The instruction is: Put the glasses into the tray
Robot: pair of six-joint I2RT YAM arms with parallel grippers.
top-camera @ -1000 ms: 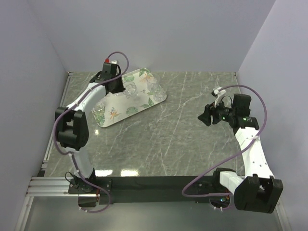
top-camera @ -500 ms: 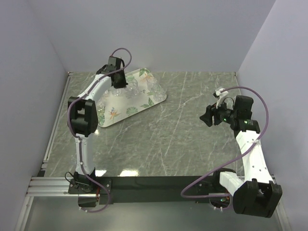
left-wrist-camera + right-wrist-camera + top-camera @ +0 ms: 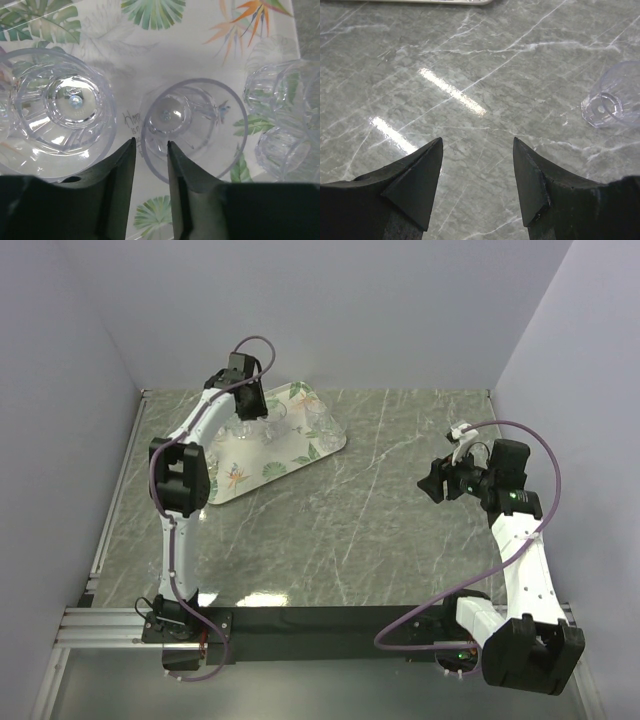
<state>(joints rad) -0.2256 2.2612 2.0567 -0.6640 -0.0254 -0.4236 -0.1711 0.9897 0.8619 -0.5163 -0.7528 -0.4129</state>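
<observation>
The leaf-printed tray point(image 3: 283, 462) lies at the table's back left. Several clear glasses point(image 3: 312, 421) stand in it. In the left wrist view my left gripper point(image 3: 149, 146) hovers over the tray point(image 3: 165, 52) with its jaws a narrow gap apart. The near rim of one upright glass point(image 3: 200, 125) passes between the fingertips. Another glass point(image 3: 65, 107) stands to its left and more glasses point(image 3: 280, 115) to its right. My right gripper point(image 3: 477, 142) is open and empty above bare marble. One glass point(image 3: 615, 97) stands upright on the table to its right.
The grey marble table point(image 3: 360, 520) is walled at the back and both sides. The left arm point(image 3: 185, 465) reaches along the left edge to the tray. The right arm point(image 3: 515, 530) stands at the right side. The tray's near edge point(image 3: 420, 1) shows at the top of the right wrist view.
My left gripper has moved toward the back over the tray's far part, and the left arm has stretched out. The right arm has hardly moved.
</observation>
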